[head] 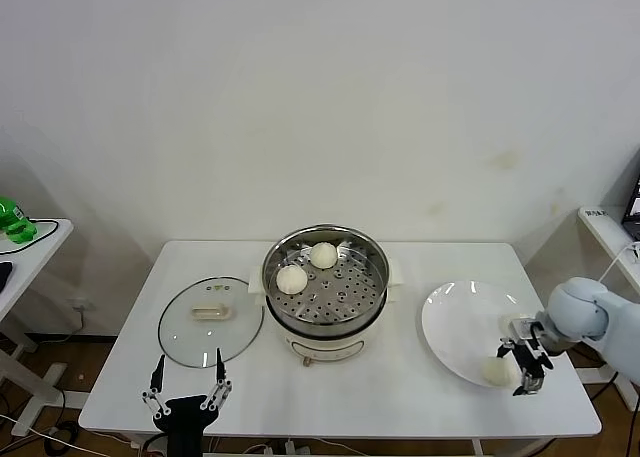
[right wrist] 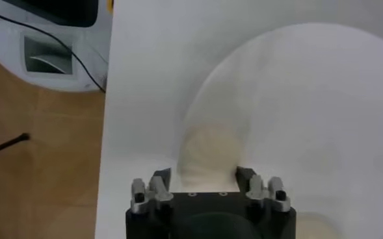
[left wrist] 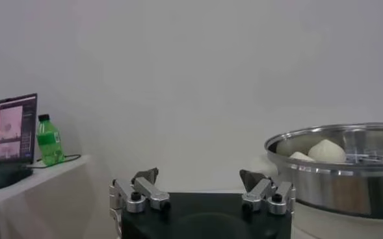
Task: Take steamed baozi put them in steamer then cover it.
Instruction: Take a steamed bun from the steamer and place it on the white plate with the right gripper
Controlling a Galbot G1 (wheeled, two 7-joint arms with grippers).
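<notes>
Nearest me, my left gripper (head: 186, 390) idles over the table's (head: 330, 397) front edge, jaws spread and holding nothing; its arm is cut off below; behind it the glass cover (head: 210, 320) lies flat beside the steamer (head: 325, 290), where two steamed baozi (head: 292, 278) sit on the perforated tray; my right gripper (right wrist: 208, 179) hangs over the white plate's (head: 460, 322) near rim, jaws apart around a third bun (right wrist: 209, 157); whether the pads touch it I cannot tell.
</notes>
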